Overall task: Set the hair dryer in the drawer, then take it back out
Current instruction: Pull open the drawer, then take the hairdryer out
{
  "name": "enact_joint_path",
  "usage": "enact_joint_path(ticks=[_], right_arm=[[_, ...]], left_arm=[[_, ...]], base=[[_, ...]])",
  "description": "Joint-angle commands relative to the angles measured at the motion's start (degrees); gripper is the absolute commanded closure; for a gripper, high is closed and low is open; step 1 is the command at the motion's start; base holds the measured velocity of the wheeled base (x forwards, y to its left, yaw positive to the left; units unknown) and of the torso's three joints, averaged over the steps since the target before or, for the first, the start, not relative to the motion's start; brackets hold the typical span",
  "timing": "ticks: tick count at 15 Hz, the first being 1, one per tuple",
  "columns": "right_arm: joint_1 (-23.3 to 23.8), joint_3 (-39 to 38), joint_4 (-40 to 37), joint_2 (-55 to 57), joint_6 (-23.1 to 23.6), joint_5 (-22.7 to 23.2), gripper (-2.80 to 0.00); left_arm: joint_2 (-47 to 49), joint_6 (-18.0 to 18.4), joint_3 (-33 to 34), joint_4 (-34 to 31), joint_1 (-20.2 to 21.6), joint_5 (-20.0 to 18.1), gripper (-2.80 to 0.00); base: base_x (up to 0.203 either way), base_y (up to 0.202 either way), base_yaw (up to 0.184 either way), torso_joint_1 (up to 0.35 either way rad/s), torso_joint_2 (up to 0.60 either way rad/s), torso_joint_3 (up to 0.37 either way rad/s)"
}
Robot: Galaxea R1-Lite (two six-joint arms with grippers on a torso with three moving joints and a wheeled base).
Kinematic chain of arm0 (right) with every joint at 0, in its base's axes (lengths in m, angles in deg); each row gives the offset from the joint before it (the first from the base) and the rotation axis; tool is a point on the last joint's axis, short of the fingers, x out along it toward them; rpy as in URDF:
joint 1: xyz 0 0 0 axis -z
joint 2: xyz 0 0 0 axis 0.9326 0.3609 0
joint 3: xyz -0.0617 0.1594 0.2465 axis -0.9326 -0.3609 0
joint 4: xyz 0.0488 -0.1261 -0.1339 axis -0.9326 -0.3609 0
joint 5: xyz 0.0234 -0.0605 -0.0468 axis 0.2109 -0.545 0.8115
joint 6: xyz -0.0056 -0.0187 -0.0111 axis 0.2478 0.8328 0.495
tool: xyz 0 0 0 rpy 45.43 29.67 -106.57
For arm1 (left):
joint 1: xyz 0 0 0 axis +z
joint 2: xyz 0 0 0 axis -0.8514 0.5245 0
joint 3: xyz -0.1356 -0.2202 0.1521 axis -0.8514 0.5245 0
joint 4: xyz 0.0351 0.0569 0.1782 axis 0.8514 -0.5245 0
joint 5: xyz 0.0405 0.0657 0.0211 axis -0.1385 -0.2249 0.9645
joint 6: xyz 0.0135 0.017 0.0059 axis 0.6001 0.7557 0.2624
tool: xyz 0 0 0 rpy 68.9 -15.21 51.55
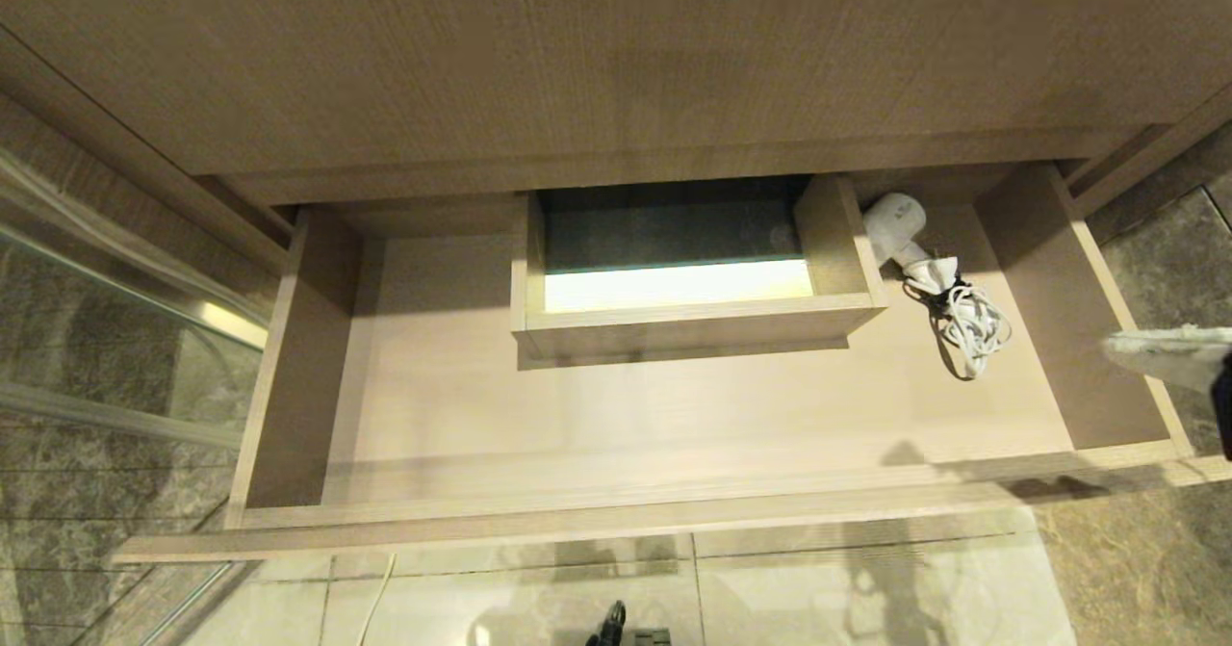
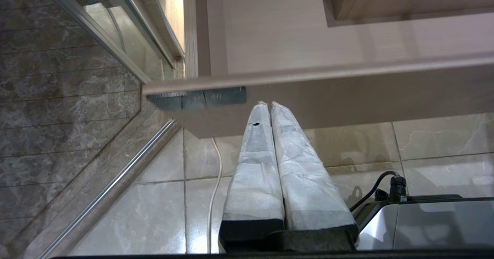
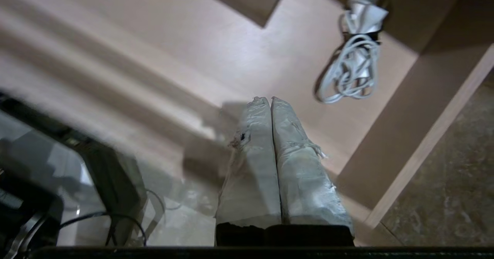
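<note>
Dryer lies far right in drawer. Right gripper pinched together, empty, above drawer's near-right. Left gripper also together.

Count, all views:
- drawer: one, pulled open; one central box inside it.
- hair dryer: one, with one coiled cord.
- dark label on the drawer front: one.
- grippers: two, left gripper and right gripper; two wrapped fingers on each, four in all.
- glass panel: one.
</note>
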Motion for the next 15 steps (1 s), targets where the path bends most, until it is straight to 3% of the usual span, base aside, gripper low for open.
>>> enact_joint_path(ticks=[1,3,4,5,11,15], right_arm=[[2.9,7.0,-0.2,12.9,-0.1,0.0,0.0],[5.4,11.7,-0.1,19.1,-0.2,-0.4,0.0],[6.9,13.2,0.1,21.8,-0.1,-0.6,-0.66],[8.1,14.6,0.1,23.9,-0.1,-0.7,-2.8],[9.6,21.5,0.9,34.4,2.1,-0.5,-2.8],[9.5,26.3,6.8,42.2,2.1,-0.3,-2.8]], left_arm=[[0.0,0.0,0.1,0.0,0.0,0.0,0.0],[0.0,0.0,0.0,0.0,0.0,0.0,0.0],[0.0,0.0,0.0,0.0,0.0,0.0,0.0],[0.0,0.1,0.1,0.0,0.0,0.0,0.0],[0.0,0.0,0.1,0.0,0.0,0.0,0.0],[0.0,0.0,0.1,0.0,0.0,0.0,0.0]], base=[[0.0,0.0,0.0,0.0,0.0,0.0],[0.0,0.0,0.0,0.0,0.0,0.0],[0.0,0.0,0.0,0.0,0.0,0.0],[0.0,0.0,0.0,0.0,0.0,0.0],[0.0,0.0,0.0,0.0,0.0,0.0],[0.0,0.0,0.0,0.0,0.0,0.0]])
